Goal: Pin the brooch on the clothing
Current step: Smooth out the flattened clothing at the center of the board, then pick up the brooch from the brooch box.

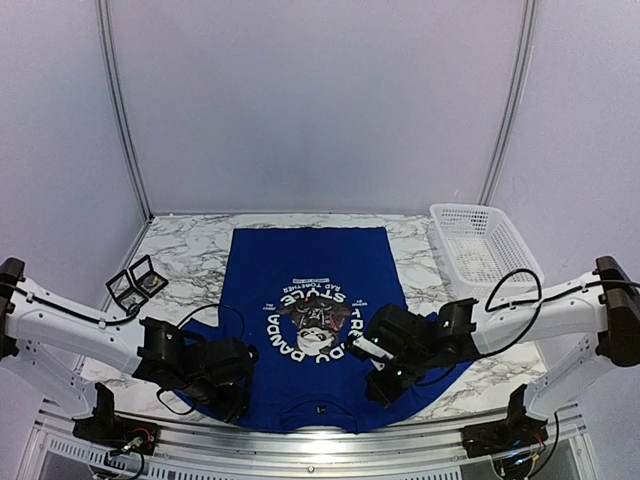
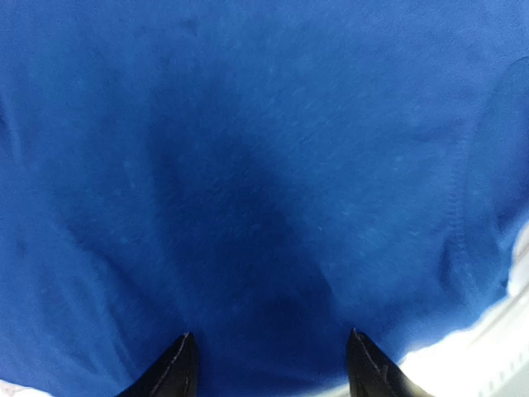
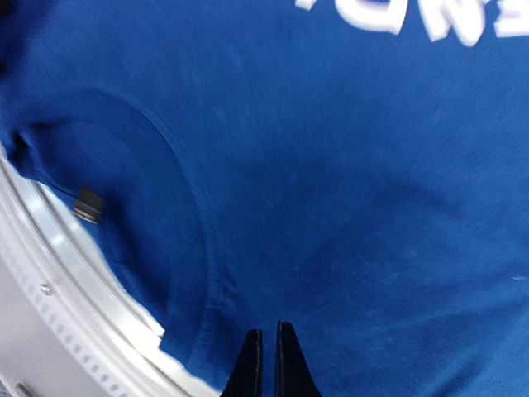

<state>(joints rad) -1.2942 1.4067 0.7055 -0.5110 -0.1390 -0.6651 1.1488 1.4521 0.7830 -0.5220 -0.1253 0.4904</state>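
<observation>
Left gripper (image 2: 269, 337) hovers part-open and empty over the T-shirt (image 1: 305, 262), right gripper (image 3: 266, 332) closed on nothing; left should probably pinch fabric gently, without bunching it.

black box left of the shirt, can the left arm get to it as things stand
Probably yes. The black box lies open and uncovered on the table, on that arm's side, nothing between. The left pincer hangs open and empty over the T-shirt; it would have to swing left.
</observation>
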